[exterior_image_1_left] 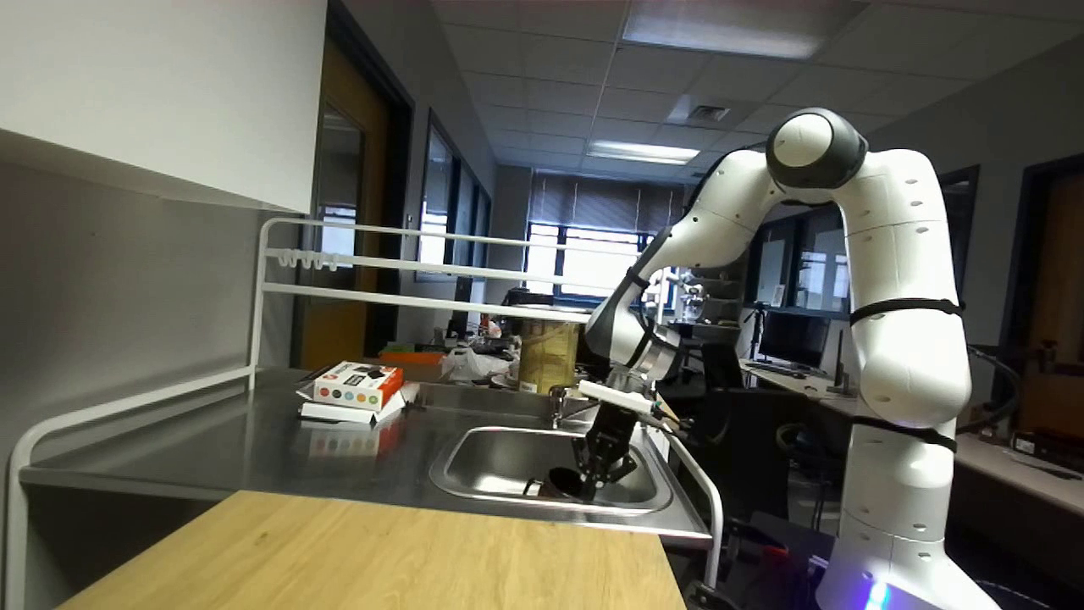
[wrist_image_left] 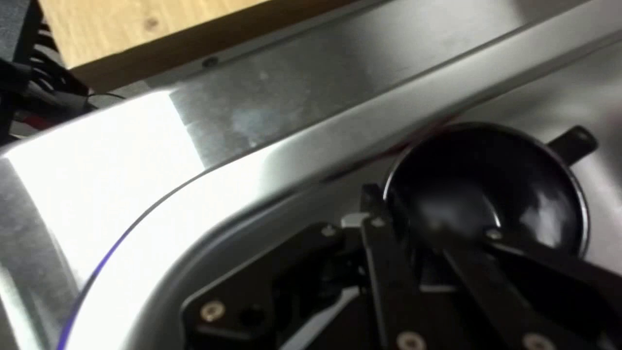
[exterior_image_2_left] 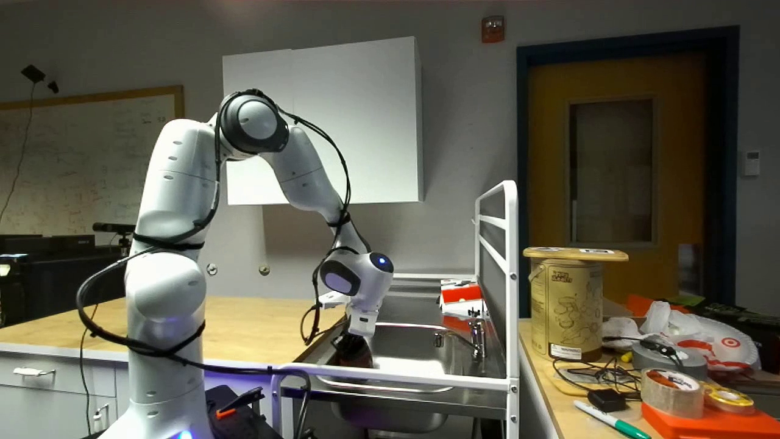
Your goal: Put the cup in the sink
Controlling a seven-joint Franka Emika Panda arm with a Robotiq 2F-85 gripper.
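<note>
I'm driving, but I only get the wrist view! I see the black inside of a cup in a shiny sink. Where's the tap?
Observer: In both exterior views, the tap stands at the side of the sink across from the cup.
Operator: Cool! What else is over there that I'm missing?
Observer: A red-and-white box is over on the steel counter.
Operator: Ooh, and is there anything really tall nearby?
Observer: Yes, a yellowish canister stands on the other side of the white rack from the sink.
</note>
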